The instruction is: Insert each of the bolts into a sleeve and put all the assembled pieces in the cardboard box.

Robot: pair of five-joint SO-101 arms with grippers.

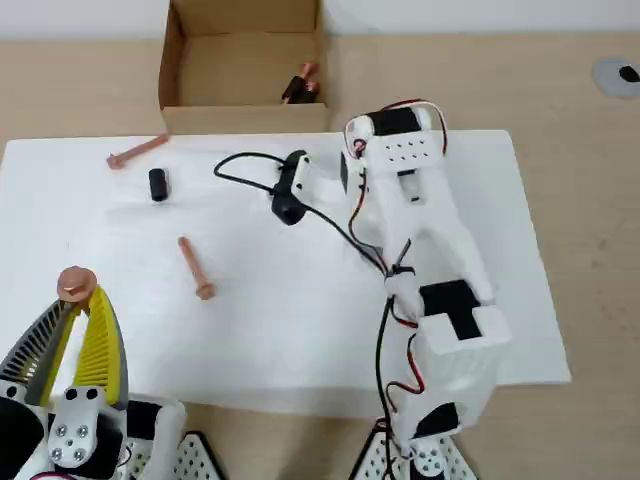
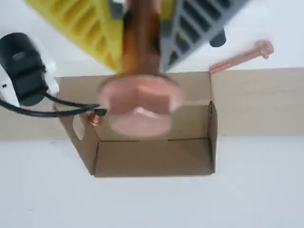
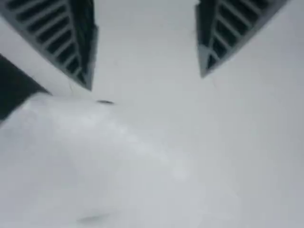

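At the near left corner of the white sheet (image 1: 300, 330), the left gripper (image 1: 78, 298) is clamped on a copper bolt (image 1: 75, 283); the shank is pinched between the yellow finger (image 2: 71, 28) and the grey finger (image 2: 199, 23); the flanged head sticks out past the tips, aimed toward the far side of the table (image 1: 580, 200).

On the bare wood beyond the sheet's far edge stands the cardboard box (image 1: 245, 118), top open; two assembled pieces lie inside, against the wall on the right arm's side; copper end and black sleeve both show on each.

On the sheet, a loose bolt (image 1: 138, 152) lies flat just beside the box's near left corner, not touching it; a black sleeve (image 1: 158, 185) sits near that bolt, a little closer to the arms, apart from it; a second loose bolt (image 1: 196, 267) lies flat farther in, between the sleeve and the left gripper, touching neither.

The white right arm (image 1: 440, 260) stretches over the middle right of the sheet, its wrist end near the box front; its black wrist camera (image 1: 290, 190) hangs to the left side with a cable trailing.

The right gripper (image 3: 145, 76) has its two dark jaws spread wide apart over plain white sheet; nothing between them.
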